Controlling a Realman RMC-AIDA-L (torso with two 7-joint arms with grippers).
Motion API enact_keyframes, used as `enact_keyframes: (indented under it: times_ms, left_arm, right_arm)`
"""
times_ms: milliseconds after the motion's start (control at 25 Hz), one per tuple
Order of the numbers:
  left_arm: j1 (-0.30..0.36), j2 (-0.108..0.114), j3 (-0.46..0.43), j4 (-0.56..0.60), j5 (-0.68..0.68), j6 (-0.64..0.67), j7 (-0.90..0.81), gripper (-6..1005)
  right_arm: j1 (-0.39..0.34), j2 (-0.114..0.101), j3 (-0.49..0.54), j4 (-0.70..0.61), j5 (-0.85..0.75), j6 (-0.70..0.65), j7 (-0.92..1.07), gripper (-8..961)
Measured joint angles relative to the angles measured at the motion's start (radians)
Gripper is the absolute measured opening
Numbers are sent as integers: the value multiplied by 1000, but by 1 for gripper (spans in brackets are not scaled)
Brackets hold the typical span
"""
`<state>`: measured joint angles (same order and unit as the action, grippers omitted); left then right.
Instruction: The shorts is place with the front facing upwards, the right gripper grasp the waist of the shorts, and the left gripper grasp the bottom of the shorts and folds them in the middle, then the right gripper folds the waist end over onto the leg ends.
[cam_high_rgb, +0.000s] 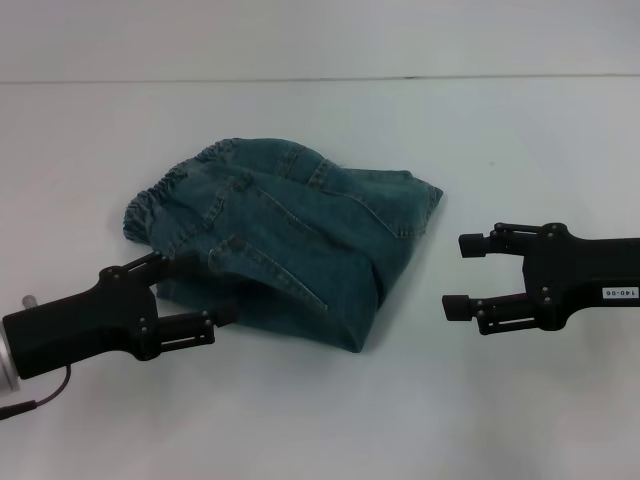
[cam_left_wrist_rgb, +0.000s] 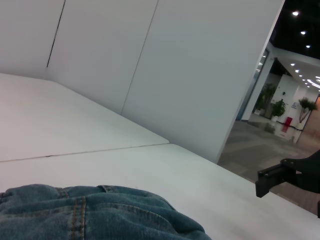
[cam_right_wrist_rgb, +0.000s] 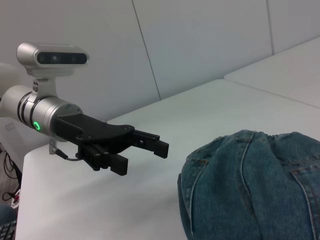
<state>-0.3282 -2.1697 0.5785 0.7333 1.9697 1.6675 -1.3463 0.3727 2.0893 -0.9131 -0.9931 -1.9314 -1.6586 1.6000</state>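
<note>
The blue denim shorts (cam_high_rgb: 285, 245) lie bunched and folded over near the middle of the white table (cam_high_rgb: 520, 140), elastic waistband (cam_high_rgb: 165, 188) toward the far left. My left gripper (cam_high_rgb: 212, 290) is open at the heap's near left edge, holding nothing. In the right wrist view the left gripper (cam_right_wrist_rgb: 144, 157) stands a short way off the shorts (cam_right_wrist_rgb: 250, 185). My right gripper (cam_high_rgb: 458, 275) is open to the right of the shorts, clear of the cloth. The left wrist view shows the top of the shorts (cam_left_wrist_rgb: 100, 215) and a finger of the right gripper (cam_left_wrist_rgb: 272, 177) beyond.
Bare white tabletop lies on all sides of the shorts. A seam (cam_high_rgb: 300, 80) runs across the table at the back. White wall panels (cam_left_wrist_rgb: 190, 65) stand behind the table, with an open hallway (cam_left_wrist_rgb: 285, 110) beyond.
</note>
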Motion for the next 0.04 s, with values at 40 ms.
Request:
enact_keyframes:
  times_ms: [40]
  left_arm:
    - [0, 0, 0, 0, 0, 0, 0, 952]
  right_arm:
    - [0, 0, 0, 2, 1, 1, 0, 947]
